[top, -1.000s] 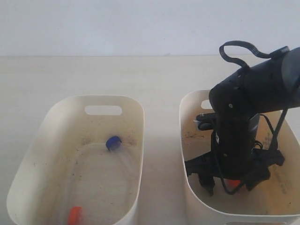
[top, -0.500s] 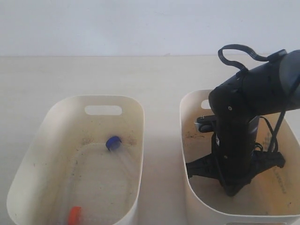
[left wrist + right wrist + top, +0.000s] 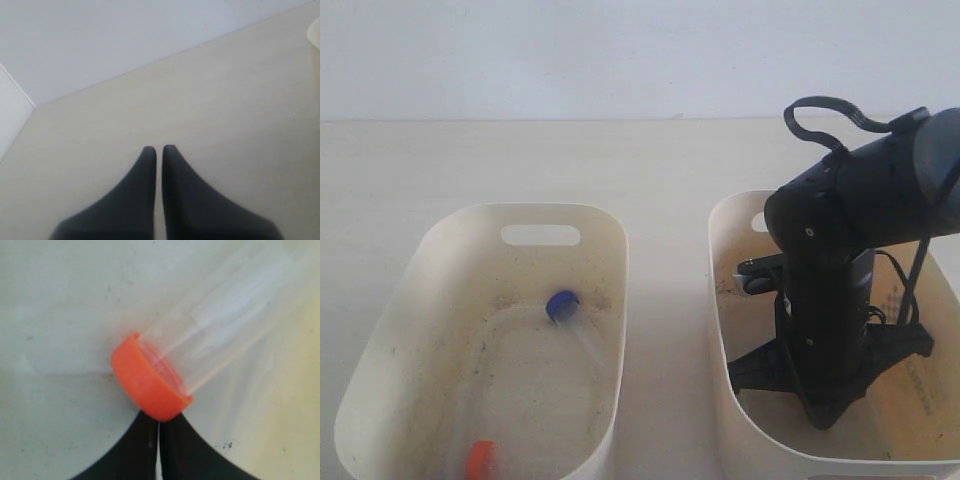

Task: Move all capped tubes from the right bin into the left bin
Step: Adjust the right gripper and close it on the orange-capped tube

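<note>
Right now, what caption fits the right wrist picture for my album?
Right gripper, shut, tips at the orange-capped tube lying in the right bin.

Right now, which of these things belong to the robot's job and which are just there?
Job: right bin; left bin with its blue-capped tube and orange-capped tube; another orange-capped tube at the shut right gripper.
Just there: pale tabletop; left gripper, shut over it.

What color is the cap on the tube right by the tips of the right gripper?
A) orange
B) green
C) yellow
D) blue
A: in the right wrist view the clear tube has an orange cap sitting at the tips of the right gripper.
</note>
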Robot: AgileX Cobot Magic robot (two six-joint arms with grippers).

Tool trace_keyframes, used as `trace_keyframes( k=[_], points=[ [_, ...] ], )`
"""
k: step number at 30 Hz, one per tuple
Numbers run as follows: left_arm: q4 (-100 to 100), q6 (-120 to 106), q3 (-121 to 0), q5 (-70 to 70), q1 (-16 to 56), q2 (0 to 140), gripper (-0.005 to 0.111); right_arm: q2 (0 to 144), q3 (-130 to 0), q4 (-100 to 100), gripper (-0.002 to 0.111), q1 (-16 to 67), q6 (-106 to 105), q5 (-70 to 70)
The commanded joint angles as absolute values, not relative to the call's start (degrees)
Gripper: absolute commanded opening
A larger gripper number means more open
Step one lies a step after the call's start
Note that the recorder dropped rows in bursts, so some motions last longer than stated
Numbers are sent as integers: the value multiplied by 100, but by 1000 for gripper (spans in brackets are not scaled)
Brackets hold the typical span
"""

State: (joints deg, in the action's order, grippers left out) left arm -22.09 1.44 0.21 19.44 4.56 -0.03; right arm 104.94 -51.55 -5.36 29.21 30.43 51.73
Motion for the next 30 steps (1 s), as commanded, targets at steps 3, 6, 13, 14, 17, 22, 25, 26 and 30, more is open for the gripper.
trace_keyframes(
  k=[3, 6, 13, 14, 17, 22, 25, 26, 30],
  points=[
    [-2193, 198, 0, 1926, 487, 0, 4, 10587, -5097, -321, 1, 2911, 2984, 5022],
    [-2193, 198, 0, 1926, 487, 0, 4, 10587, -5097, -321, 1, 2911, 2984, 5022],
    [-2193, 198, 0, 1926, 487, 0, 4, 10587, -5097, -324, 1, 2911, 2984, 5191],
    [-2193, 198, 0, 1926, 487, 0, 4, 10587, -5097, -324, 1, 2911, 2984, 5202],
    [-2193, 198, 0, 1926, 487, 0, 4, 10587, -5097, -286, 1, 2911, 2984, 5200],
    [-2193, 198, 0, 1926, 487, 0, 4, 10587, -5097, -284, 1, 2911, 2995, 5200],
    [-2193, 198, 0, 1926, 487, 0, 4, 10587, -5097, -284, 1, 2911, 3115, 5183],
    [-2193, 198, 0, 1926, 487, 0, 4, 10587, -5097, -284, 1, 2911, 3115, 5182],
    [-2193, 198, 0, 1926, 487, 0, 4, 10587, -5097, 0, 1, 2911, 3174, 5015]
  ],
)
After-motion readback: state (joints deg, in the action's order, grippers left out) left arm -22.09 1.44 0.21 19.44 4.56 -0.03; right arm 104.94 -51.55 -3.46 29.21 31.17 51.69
